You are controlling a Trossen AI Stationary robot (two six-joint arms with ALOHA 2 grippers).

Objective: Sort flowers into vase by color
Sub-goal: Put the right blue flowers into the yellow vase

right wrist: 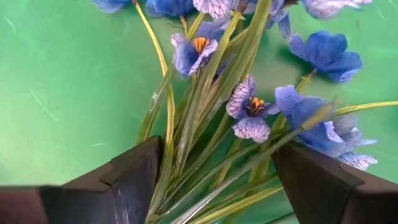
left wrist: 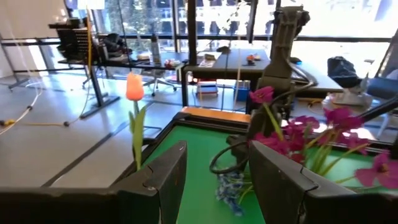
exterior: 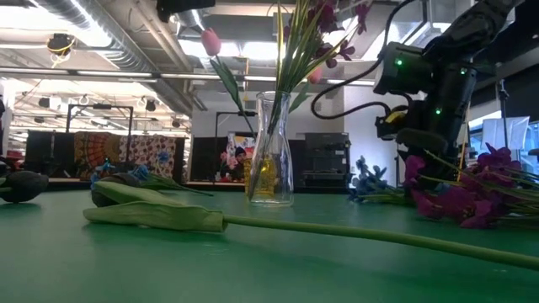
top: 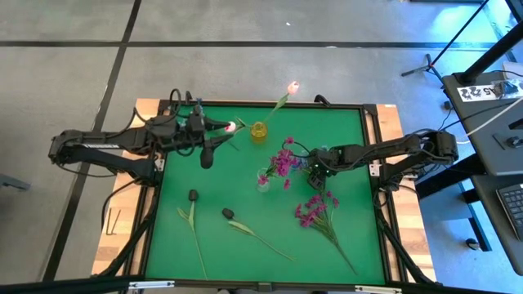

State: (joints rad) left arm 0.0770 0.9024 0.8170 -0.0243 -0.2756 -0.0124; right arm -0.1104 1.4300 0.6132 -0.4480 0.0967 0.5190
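Right wrist view: I have the right gripper (right wrist: 214, 180) spread wide astride the green stems of the blue flowers (right wrist: 249, 112), which lie flat on the green surface (right wrist: 56, 81); nothing is gripped yet. To do this well I would settle lower, gather the whole stem bundle between both fingers, and close below the blooms so no petals are crushed. In the high view the blue flowers sit just right of centre, beside the clear vase (top: 263, 181) holding magenta flowers (top: 283, 161). The left gripper (top: 231, 126), upper left of centre, is empty beside a white-pink tulip (top: 231, 126) near the yellow vase (top: 259, 131). Loose magenta flowers (top: 313, 209) and dark buds (top: 228, 213) lie toward the lower half.
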